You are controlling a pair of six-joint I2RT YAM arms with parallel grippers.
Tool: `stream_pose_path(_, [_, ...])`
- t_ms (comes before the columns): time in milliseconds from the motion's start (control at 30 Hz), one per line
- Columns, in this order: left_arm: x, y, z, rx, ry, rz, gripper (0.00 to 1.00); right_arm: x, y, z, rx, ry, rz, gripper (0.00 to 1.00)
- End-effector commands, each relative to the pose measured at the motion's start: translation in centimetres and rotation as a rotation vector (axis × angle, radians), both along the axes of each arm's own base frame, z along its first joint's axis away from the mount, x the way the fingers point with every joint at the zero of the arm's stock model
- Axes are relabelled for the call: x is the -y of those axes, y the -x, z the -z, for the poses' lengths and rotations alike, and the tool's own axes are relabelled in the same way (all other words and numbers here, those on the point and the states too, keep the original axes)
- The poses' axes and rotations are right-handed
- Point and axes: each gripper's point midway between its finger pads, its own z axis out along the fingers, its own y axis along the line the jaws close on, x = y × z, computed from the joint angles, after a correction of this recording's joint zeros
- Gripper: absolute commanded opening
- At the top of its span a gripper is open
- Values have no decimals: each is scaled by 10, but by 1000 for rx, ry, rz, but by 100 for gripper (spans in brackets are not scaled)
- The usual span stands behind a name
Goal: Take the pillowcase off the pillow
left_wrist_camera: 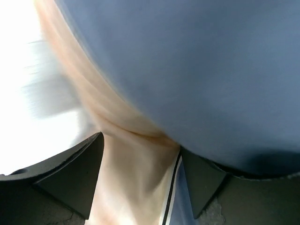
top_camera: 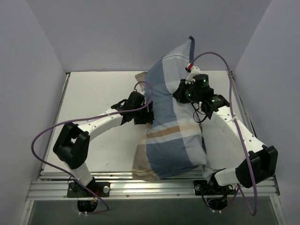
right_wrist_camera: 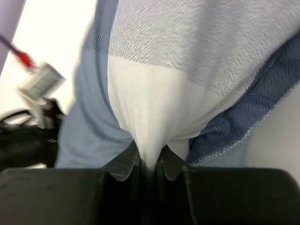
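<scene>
Running across the desk [top_camera: 93,93] from its near edge toward its far right corner, the pillowcase [top_camera: 166,126] rises between the arms. Its pale cloth [top_camera: 221,140] bulges along its right flank. The right gripper [right_wrist_camera: 149,161] is clamped on a pale fold of the pillowcase. The left gripper [left_wrist_camera: 140,183], fingers apart, straddles a tan fold opposite.

The pillowcase [top_camera: 166,140] was blue, blocked with paler grey-blue and crossed by tan stripes. Close up, its weave showed a fine herringbone. At its near right the pillow [top_camera: 219,149] was plain white. The left arm [top_camera: 101,123] and right arm [top_camera: 241,133] were white with black joints, the cables [top_camera: 213,54] purple, and the table [top_camera: 93,93] off-white.
</scene>
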Motion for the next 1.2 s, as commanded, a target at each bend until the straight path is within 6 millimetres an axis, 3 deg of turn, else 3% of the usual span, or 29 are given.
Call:
stream_pose_path(0, [93,7,-79,119,280,170,75,-15,27,-108,203,-35,-124,0])
stream_pose_path(100, [114,-2,-121,201,422,170,75,-21,34,-130,224,-42,-151,0])
stream_pose_path(167, [114,-6,-129,225,462,140,75,-32,38,-133,232,-64,-182,0])
stream_pose_path(233, [105,-11,-122,238,440,98,76,-49,44,-120,212,-72,-222,0])
stream_pose_path(333, [73,-15,-87,183,381,-20,76,-65,43,-72,138,-26,-224,0])
stream_pose_path(367, [54,-4,-63,138,351,-54,76,-69,42,-54,108,-10,-223,0])
stream_pose_path(433, [27,2,-41,101,329,-136,77,-77,46,-13,53,12,-229,0])
stream_pose_path(467, [10,5,-50,107,357,-184,77,-80,45,6,20,26,-224,0])
stream_pose_path(500, [-12,19,-24,75,309,-225,77,-83,48,18,2,36,-229,0])
stream_pose_path(533, [-23,26,-21,84,285,-238,77,-93,59,33,-17,57,-254,0])
stream_pose_path(567, [-35,32,-40,135,295,-252,78,-100,65,45,-38,78,-277,2])
stream_pose_path(600, [-51,48,-27,93,222,-262,79,-107,71,49,-38,90,-298,10])
stream_pose_path(633, [-63,50,-32,131,180,-274,80,-115,77,48,-30,106,-316,16])
stream_pose_path(667, [-72,56,-53,176,191,-279,81,-130,91,48,-11,138,-343,23])
stream_pose_path(700, [-86,68,-51,159,138,-285,82,-138,98,44,4,151,-361,35])
stream_pose_path(733, [-96,68,-65,200,120,-303,82,-142,107,43,2,176,-375,40])
stream_pose_path(767, [-106,75,-87,249,143,-314,83,-155,117,28,47,186,-392,44])
stream_pose_path(800, [-119,86,-87,238,106,-324,83,-157,121,22,64,204,-384,52])
stream_pose_path(833, [-129,90,-114,305,131,-334,83,-154,127,19,64,228,-379,55])
stream_pose_path(933, [-154,101,-134,376,58,-333,84,-153,141,-1,102,245,-357,66])
stream_pose_path(967, [-161,101,-153,420,56,-341,84,-149,146,-15,126,221,-349,69])
stream_pose_path(1067, [-173,99,-170,467,-24,-328,84,-136,160,-30,136,175,-321,71])
stream_pose_path(1167, [-172,80,-180,516,-91,-317,84,-106,159,-25,104,198,-204,77])
